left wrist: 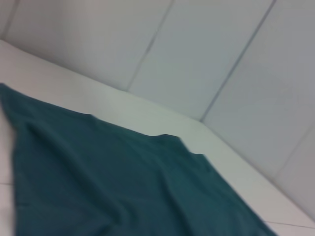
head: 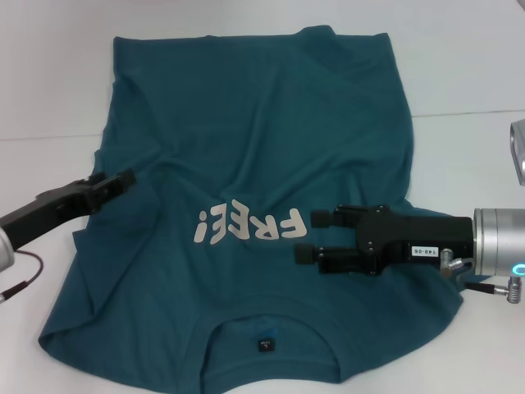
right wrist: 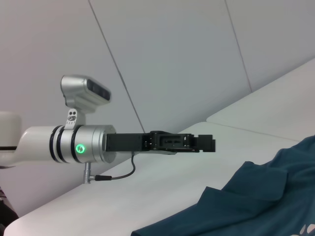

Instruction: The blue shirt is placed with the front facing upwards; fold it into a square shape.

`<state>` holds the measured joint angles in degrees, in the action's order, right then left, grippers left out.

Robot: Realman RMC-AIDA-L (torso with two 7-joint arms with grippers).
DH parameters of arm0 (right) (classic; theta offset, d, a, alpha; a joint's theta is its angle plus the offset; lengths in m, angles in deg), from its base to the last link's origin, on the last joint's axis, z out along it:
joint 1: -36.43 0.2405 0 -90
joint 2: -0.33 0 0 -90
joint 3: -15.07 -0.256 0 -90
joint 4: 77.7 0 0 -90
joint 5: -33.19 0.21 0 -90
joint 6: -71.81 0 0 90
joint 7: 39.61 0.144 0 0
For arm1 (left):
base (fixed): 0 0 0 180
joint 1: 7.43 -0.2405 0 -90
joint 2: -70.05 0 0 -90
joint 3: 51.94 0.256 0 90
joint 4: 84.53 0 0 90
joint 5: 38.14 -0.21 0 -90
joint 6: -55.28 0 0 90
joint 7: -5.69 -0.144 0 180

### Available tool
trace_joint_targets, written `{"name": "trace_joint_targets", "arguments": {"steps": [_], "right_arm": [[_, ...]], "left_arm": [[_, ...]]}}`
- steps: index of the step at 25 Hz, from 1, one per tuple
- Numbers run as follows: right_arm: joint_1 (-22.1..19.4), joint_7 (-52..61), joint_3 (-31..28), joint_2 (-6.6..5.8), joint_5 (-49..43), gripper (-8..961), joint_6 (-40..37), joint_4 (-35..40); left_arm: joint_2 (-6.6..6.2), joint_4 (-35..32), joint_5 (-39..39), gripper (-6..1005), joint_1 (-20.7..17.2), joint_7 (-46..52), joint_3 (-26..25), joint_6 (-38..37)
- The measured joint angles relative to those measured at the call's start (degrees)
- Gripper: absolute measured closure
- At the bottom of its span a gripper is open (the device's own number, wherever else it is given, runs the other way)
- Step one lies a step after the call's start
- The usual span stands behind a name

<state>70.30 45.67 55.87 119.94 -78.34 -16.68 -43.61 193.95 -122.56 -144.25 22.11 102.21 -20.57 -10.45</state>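
The blue shirt [head: 246, 139] lies front up on the white table [head: 467, 66], wrinkled, with its collar and small dark neck label [head: 267, 345] at the near edge and its hem far away. Off-white "FREE!" lettering [head: 246, 225] runs across the chest. My right gripper [head: 310, 236] hovers over the shirt just right of the lettering, open, with nothing between its fingers. At the shirt's left edge is my left gripper [head: 123, 180], level with the chest. The left wrist view shows only shirt [left wrist: 98, 187] cloth, table and grey wall panels. The right wrist view shows the left gripper [right wrist: 209, 144] side on above the shirt [right wrist: 266, 196].
Bare white table [right wrist: 162, 187] surrounds the shirt on the left, right and far sides, with a seam line across it. Grey wall panels [left wrist: 206, 54] rise behind the table. The right arm's wrist camera [head: 517, 152] shows at the right edge.
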Motion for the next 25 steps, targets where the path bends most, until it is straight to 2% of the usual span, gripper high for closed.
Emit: {"name": "trace_joint_targets", "arguments": {"steps": [7,12,18,25], "right_arm": [[0.0,0.2,0.3,0.08,0.1,69,-0.2,-0.1],[0.0,0.2,0.8,0.09,0.3,69,-0.3,-0.1],[0.0,0.1,0.8,0.09,0.2,69,-0.3,-0.5],[0.0,0.1,0.8,0.05,0.2,69,-0.3,-0.5]], "left_arm": [[0.04,0.3,-0.5,383,-1.8,-2.0,-0.9,4.0],[0.03,0.3,-1.6,153,-3.0,-2.6,-0.8,4.7],[0.03,2.0,-2.4,156,-3.5,-4.3,-0.8,8.2],[0.03,4.8,-3.5,171,-2.3,-5.3,0.7,13.1]]}}
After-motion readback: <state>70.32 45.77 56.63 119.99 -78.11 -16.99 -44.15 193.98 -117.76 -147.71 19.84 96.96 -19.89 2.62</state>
